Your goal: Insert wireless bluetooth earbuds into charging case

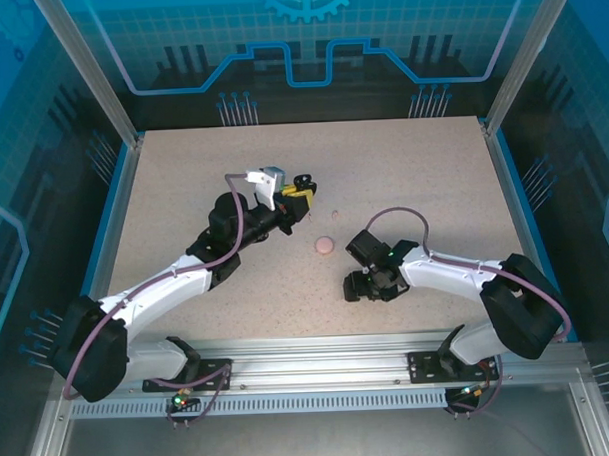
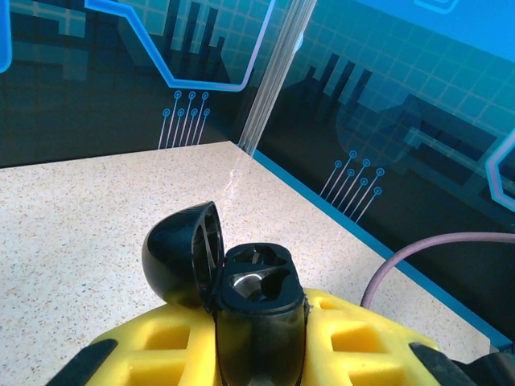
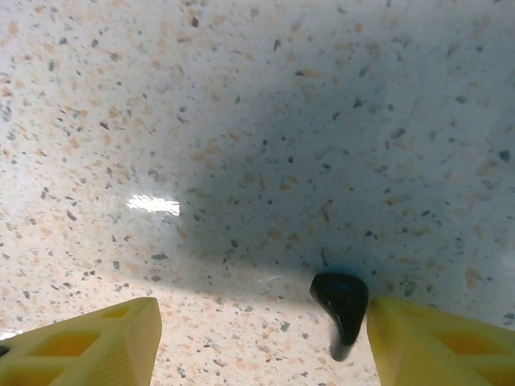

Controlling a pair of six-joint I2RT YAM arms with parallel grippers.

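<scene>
My left gripper (image 2: pixel 261 334) is shut on a black charging case (image 2: pixel 259 281), held upright between the yellow fingers. Its lid (image 2: pixel 181 256) hangs open to the left and two sockets show on top. From above, that gripper (image 1: pixel 299 197) and the case (image 1: pixel 303 180) hover over the table's middle. A black earbud (image 3: pixel 342 308) lies on the speckled table, close against the inner face of my right finger (image 3: pixel 438 342). My right gripper (image 3: pixel 265 346) stands open over it, pointing down. In the top view the right gripper (image 1: pixel 367 286) is right of centre, toward the near edge.
A round pale pink case (image 1: pixel 324 245) sits shut on the table between the two grippers. A tiny pale speck (image 1: pixel 336 216) lies just beyond it. Blue walls and metal posts (image 1: pixel 131 134) ring the table. A purple cable (image 2: pixel 434 249) loops beside the left gripper.
</scene>
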